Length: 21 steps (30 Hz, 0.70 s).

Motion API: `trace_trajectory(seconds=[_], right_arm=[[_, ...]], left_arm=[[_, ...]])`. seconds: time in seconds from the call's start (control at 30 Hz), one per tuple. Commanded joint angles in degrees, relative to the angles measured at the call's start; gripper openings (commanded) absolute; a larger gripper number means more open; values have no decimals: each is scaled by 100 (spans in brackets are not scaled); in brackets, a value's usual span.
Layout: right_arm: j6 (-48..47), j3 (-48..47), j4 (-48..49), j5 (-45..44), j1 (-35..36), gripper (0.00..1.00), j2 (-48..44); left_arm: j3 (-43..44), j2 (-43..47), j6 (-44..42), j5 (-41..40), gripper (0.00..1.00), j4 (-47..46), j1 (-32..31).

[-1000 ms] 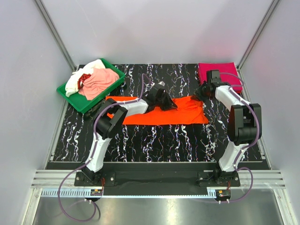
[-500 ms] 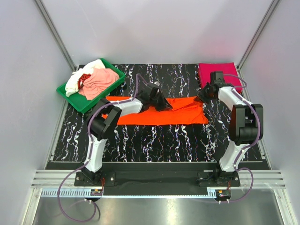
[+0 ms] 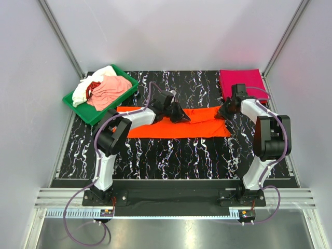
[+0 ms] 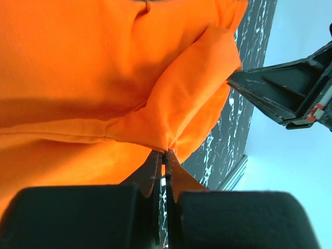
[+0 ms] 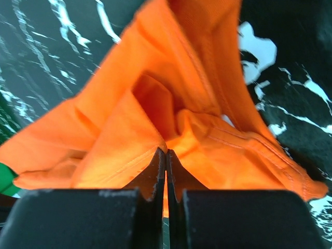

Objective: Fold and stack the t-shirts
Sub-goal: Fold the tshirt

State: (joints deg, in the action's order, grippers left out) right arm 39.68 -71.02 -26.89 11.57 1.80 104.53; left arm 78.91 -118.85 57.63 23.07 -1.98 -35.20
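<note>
Orange cloth, my orange t-shirt (image 3: pixel 176 128), is lying long and flat on the worktop (image 3: pixel 171 155), right of the green tray (image 3: pixel 78 106). I think it is only half folded. My left gripper (image 4: pixel 165 151) is pinching its middle edge, and my right gripper (image 5: pixel 166 150) is pinching the end farthest from the tray. One magenta t-shirt (image 3: pixel 244 80) is sitting folded, far right of the tray. The crumpled t-shirts (image 3: pixel 106 88) are waiting inside the tray. Since a second ago, my left gripper is sitting nearer the tray, and the orange strip is looking straighter between my grippers.
</note>
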Motion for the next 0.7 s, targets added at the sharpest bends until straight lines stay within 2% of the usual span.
trace_trajectory(seconds=[0.0,0.07,0.1,0.17,0.2,0.27,0.3,0.37,0.47,0.67], right_arm=[[-215,150,-97,-138,-13,5,-319],[-302,185,-97,-147,-5,8,-293],[-338,177,-97,-164,-13,14,-293],[-391,142,-114,-199,-22,20,-337],[-417,115,-245,-225,-13,23,-398],[-452,-95,-535,-339,-13,28,-468],[-461,-157,-771,-427,-13,28,-547],[-479,-315,-905,-454,-13,29,-644],[-435,-403,-818,-200,-5,26,-724],[-382,-413,104,679,153,21,-206]], left_arm=[[-69,161,-120,189,0,154,4],[-87,99,-120,198,0,154,-13],[-78,20,-146,207,1,171,-13],[71,-68,-207,224,11,380,-13],[176,-138,-399,181,21,835,-13],[492,-121,-690,-160,30,1364,-31],[572,27,-926,-354,32,1854,-22],[625,256,-1095,-810,35,2069,-4],[774,520,-1262,-971,38,2184,31],[1477,20,-1561,-295,41,2096,-4]])
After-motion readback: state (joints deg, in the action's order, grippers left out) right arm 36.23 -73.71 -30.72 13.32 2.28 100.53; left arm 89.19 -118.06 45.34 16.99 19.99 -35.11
